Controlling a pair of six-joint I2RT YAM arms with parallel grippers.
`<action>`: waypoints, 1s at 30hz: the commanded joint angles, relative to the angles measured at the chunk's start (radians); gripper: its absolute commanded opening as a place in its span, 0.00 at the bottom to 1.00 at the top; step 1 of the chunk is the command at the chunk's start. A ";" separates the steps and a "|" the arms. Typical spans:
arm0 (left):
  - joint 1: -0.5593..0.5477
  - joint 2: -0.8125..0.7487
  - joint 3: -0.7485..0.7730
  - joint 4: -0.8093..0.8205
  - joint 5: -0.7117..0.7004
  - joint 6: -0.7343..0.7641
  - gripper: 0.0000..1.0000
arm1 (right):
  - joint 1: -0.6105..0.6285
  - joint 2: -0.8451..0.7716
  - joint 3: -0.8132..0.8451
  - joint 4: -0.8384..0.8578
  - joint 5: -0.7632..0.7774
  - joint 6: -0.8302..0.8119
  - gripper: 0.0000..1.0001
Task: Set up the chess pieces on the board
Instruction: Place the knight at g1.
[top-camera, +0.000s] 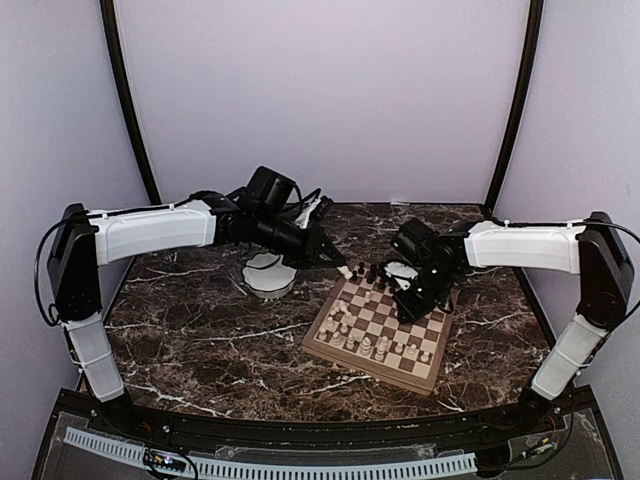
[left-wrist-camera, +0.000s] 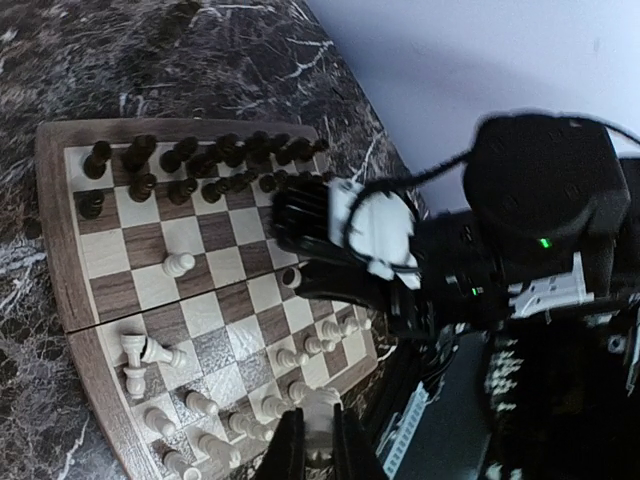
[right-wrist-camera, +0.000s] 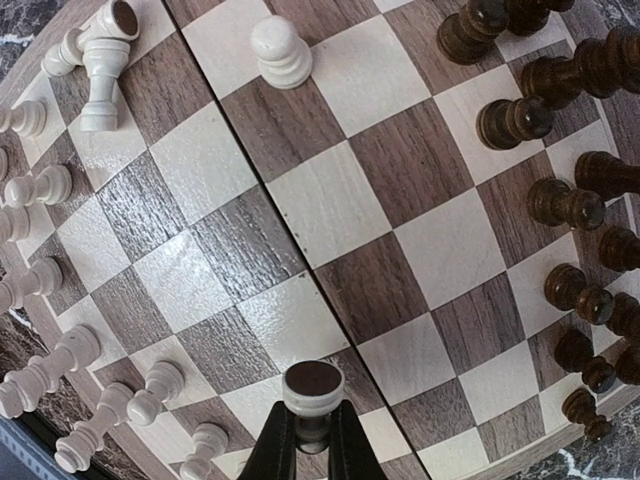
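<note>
Our right jaws are closed on a cream piece (right-wrist-camera: 312, 392) over the board (right-wrist-camera: 330, 210); our left jaws pinch a pale piece (left-wrist-camera: 318, 412), with the board ahead of them.

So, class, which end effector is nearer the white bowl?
Left. The left end effector hangs just right of the bowl, by the board's far corner; the right end effector is farther off, over the board.

Soft light, glare on the board (right-wrist-camera: 330, 200), warped edges.
</note>
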 joint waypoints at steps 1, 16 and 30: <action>-0.133 -0.037 0.075 -0.257 -0.221 0.304 0.00 | -0.014 0.015 -0.009 0.037 -0.028 0.012 0.02; -0.486 0.217 0.389 -0.308 -0.502 0.589 0.00 | -0.114 0.009 -0.045 0.080 -0.115 -0.009 0.02; -0.543 0.369 0.511 -0.438 -0.664 0.625 0.00 | -0.140 0.011 -0.051 0.100 -0.169 -0.005 0.02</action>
